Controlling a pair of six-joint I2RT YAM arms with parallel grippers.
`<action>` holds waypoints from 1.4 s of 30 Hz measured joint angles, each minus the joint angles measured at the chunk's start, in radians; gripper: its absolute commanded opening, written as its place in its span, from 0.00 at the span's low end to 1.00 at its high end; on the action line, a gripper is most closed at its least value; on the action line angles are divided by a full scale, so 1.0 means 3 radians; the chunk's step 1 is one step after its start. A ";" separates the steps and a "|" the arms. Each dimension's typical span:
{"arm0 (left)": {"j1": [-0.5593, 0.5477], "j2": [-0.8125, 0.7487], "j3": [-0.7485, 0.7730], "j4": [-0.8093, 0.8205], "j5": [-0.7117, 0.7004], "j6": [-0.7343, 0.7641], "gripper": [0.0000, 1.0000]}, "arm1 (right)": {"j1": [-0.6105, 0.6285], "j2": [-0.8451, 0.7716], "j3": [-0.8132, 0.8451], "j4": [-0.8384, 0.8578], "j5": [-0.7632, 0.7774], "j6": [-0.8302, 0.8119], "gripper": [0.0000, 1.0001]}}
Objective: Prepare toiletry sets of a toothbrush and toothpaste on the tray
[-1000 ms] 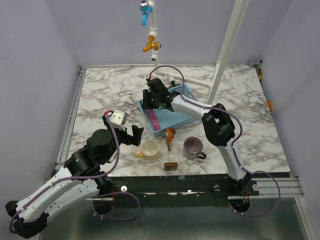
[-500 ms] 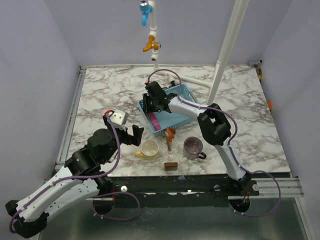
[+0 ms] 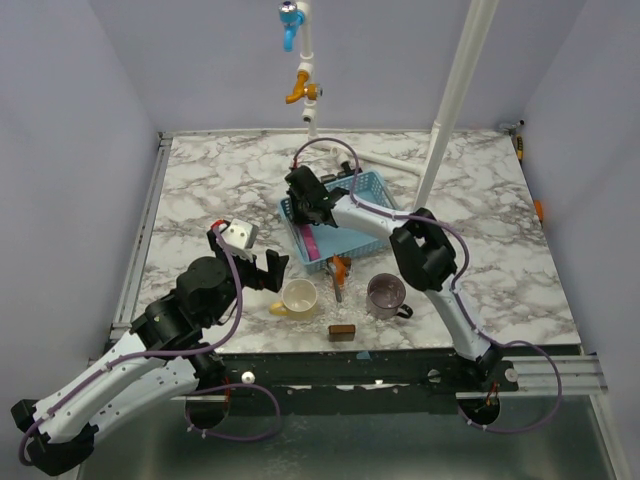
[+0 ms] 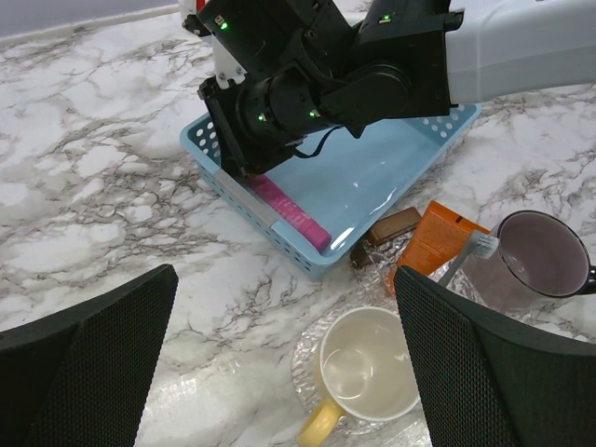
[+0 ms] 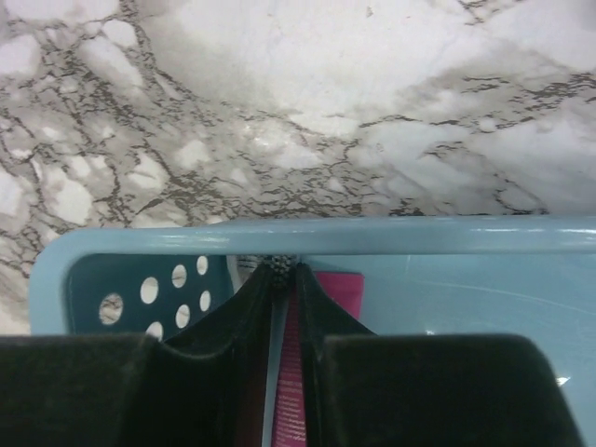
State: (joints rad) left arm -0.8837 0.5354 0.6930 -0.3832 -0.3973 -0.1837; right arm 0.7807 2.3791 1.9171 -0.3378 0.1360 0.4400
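Pale blue perforated tray (image 4: 372, 182) sits at the centre of a white and grey marbled surface (image 3: 220, 190). At the tray's left corner in the overhead view, the right claw (image 5: 281, 279) reaches down inside. Its own camera shows the two black fingers standing only a thin slit apart. The toothbrush (image 5: 274, 363), a slim pale blue stick, is caught between them. Its bristled tip pokes out past the fingertips, right at the tray's end wall. The pads look pressed to both sides of it. A flat pink packet (image 4: 291, 212) lies on the tray floor just beside the toothbrush, along the side wall.

The left claw (image 3: 262, 270) hovers to the lower left of the tray, above the surface. Its jaws are spread wide and hold nothing. Its mesh-faced pads fill the bottom corners of its own camera view.

Outside the tray, just below its lower wall in the overhead view, the toothpaste (image 4: 438, 244), a flat orange tube, lies on the surface. A second toothbrush (image 4: 464, 259) rests across it, with its head toward the purple mug (image 4: 535, 265) on its right. A cream mug (image 4: 363, 377) with a yellow handle stands upright and empty to the lower left of the toothpaste. A small brown block (image 3: 342, 331) sits near the bottom edge of the surface.
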 measured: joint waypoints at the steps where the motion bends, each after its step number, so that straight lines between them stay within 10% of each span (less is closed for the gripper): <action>1: 0.0000 0.0000 0.0000 0.0000 0.0001 -0.0001 0.99 | 0.0004 0.0000 -0.0008 -0.0003 0.0061 -0.0011 0.12; 7: 0.0000 0.0000 0.0000 0.0000 0.0001 -0.0003 0.99 | 0.0004 -0.0060 -0.0113 0.0011 0.0376 -0.0066 0.00; 42: 0.0000 0.0066 0.0015 -0.0005 0.0317 -0.0125 0.99 | -0.0184 -0.1817 -0.1601 0.0919 0.0689 -0.0037 0.00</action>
State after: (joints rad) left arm -0.8837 0.5552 0.6975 -0.3847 -0.3023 -0.2211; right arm 0.7254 1.8339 1.4368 -0.0620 0.3428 0.4290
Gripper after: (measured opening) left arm 0.987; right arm 0.045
